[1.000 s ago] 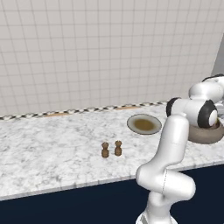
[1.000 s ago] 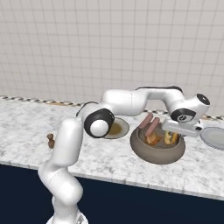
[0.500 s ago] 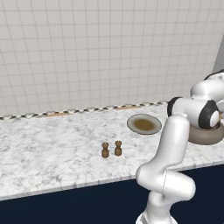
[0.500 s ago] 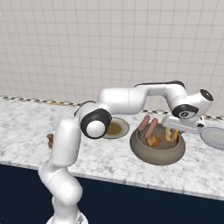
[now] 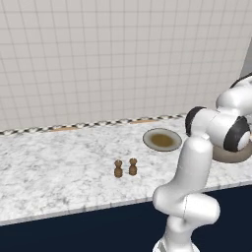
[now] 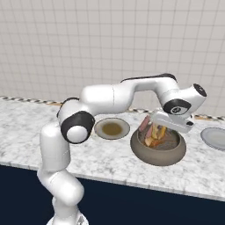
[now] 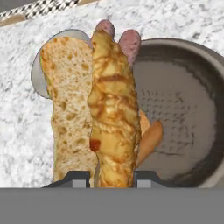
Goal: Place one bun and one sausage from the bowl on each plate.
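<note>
In the hand view a long golden glazed bun [image 7: 111, 122] stands between my finger tips, and my gripper [image 7: 113, 177] is shut on it. A paler crusty bun [image 7: 65, 105] leans against its left side. Two pink sausages [image 7: 130, 41] poke out behind them. The grey-brown bowl [image 7: 188, 109] lies below, and the olive-centred plate [image 7: 38, 76] peeks out behind the pale bun. From the right base view my gripper [image 6: 163, 128] hangs over the bowl [image 6: 158, 151], with the buns [image 6: 154, 132] in it. The olive-centred plate [image 6: 112, 128] lies left of the bowl, the pale grey plate [image 6: 215, 138] right of it.
Two small brown shakers [image 5: 125, 168] stand on the marble counter [image 5: 59, 167] left of the olive-centred plate [image 5: 162, 140]. My arm covers most of the bowl [image 5: 222, 156] in the left base view. A tiled wall backs the counter.
The hand drifted a little right over the bowl, then back left. The glazed bun has stayed between the fingers. Plates and shakers have not moved.
</note>
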